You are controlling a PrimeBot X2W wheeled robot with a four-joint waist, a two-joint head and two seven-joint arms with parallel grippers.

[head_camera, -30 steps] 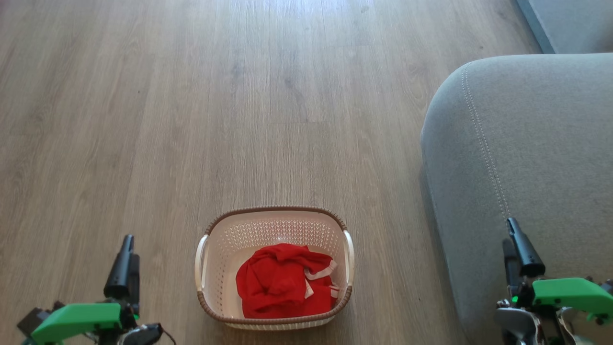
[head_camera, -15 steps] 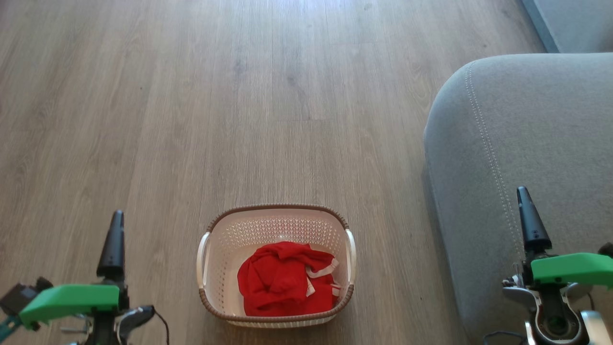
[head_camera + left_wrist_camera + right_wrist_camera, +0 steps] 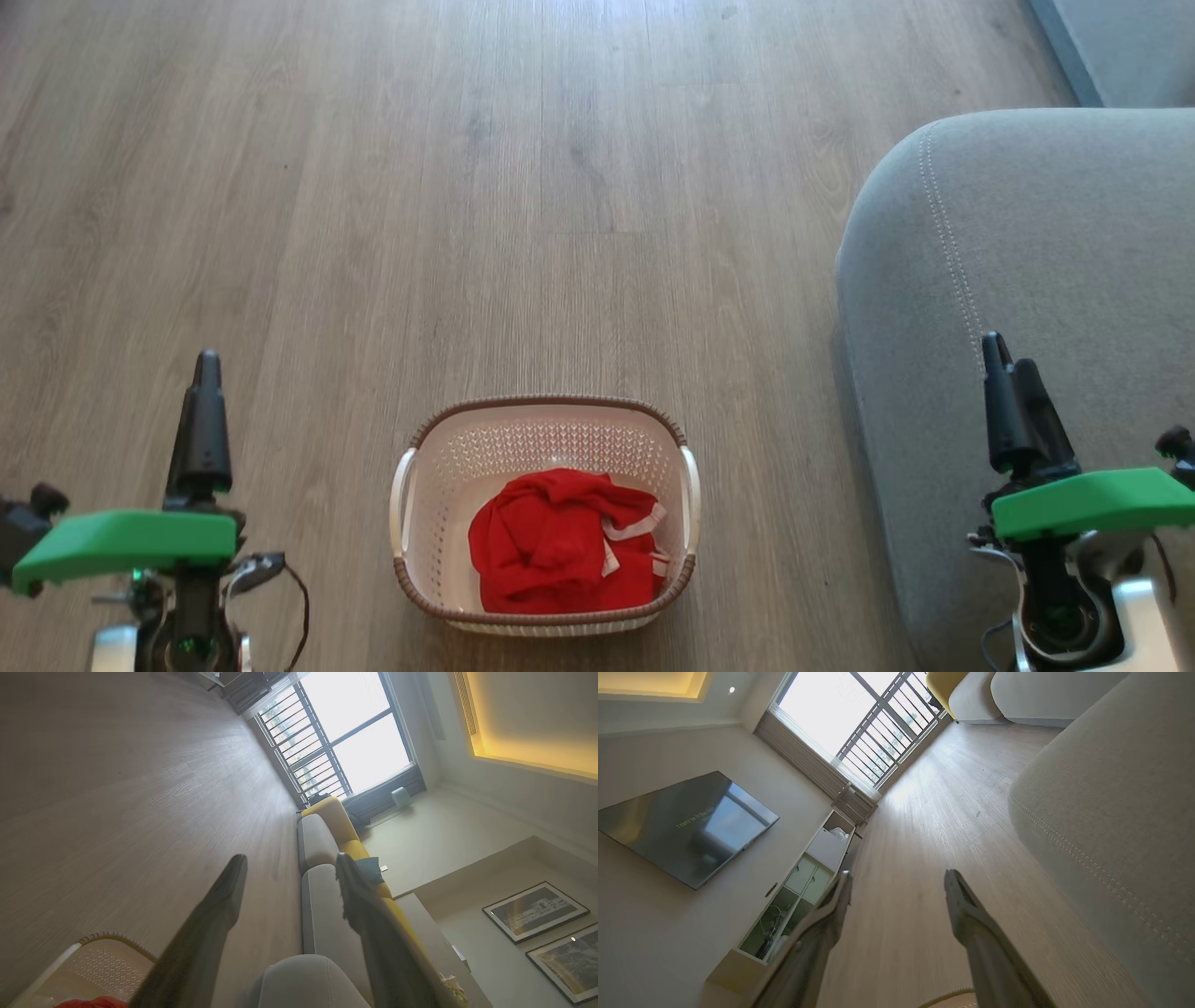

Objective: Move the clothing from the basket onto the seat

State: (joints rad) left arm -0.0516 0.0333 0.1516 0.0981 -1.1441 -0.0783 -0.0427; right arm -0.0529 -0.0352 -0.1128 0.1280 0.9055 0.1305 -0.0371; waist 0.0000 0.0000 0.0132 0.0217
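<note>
Red clothing (image 3: 551,551) in the basket (image 3: 541,443) — left claw (image 3: 204,366) and right claw (image 3: 1008,355) wide, empty

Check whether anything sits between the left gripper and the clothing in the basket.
Only the wall of the basket. The clothing lies inside it; the open left gripper hangs to its left over the floor, so it should come in over the rim.

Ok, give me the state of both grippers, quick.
Left gripper: open, holding nothing.
Right gripper: open, holding nothing.
</note>
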